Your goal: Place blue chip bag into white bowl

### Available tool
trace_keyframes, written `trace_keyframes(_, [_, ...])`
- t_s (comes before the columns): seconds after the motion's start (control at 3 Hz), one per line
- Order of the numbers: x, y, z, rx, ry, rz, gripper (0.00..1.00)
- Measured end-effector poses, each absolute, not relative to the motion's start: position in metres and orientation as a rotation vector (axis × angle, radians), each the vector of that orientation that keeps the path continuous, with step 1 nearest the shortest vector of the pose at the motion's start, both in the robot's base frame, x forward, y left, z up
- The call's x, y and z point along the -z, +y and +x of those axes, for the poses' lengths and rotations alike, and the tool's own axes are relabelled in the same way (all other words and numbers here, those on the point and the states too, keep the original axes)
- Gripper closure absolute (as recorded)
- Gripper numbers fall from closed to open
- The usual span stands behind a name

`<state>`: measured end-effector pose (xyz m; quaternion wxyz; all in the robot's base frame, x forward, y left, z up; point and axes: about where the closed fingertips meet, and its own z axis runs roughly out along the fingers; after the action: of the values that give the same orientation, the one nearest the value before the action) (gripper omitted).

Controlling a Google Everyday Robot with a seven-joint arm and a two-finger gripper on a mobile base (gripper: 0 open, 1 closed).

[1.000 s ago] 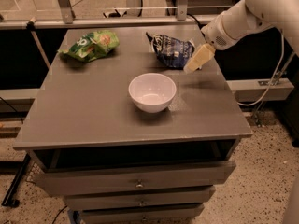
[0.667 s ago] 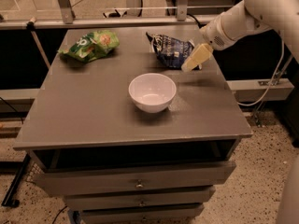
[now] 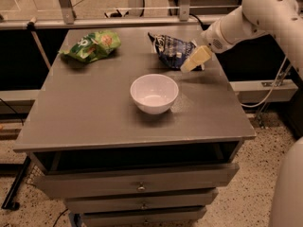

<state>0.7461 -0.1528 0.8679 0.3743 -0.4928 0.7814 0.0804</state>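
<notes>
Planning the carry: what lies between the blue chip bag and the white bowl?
Bare tabletop only, in the camera view; the gripper sits at the edge of the blue chip bag.

On one worktop: one blue chip bag, one green chip bag, one white bowl. One hand, just beside the blue chip bag.

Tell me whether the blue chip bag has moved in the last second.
No. The blue chip bag sits where it was, behind the white bowl near the far edge of the table; the tool is at its edge.
</notes>
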Motion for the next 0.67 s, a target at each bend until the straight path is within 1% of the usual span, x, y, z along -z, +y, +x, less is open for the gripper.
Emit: trace_keyframes(0.67, [-0.847,-0.146,0.757,-0.252,2.045,-1.258,0.02])
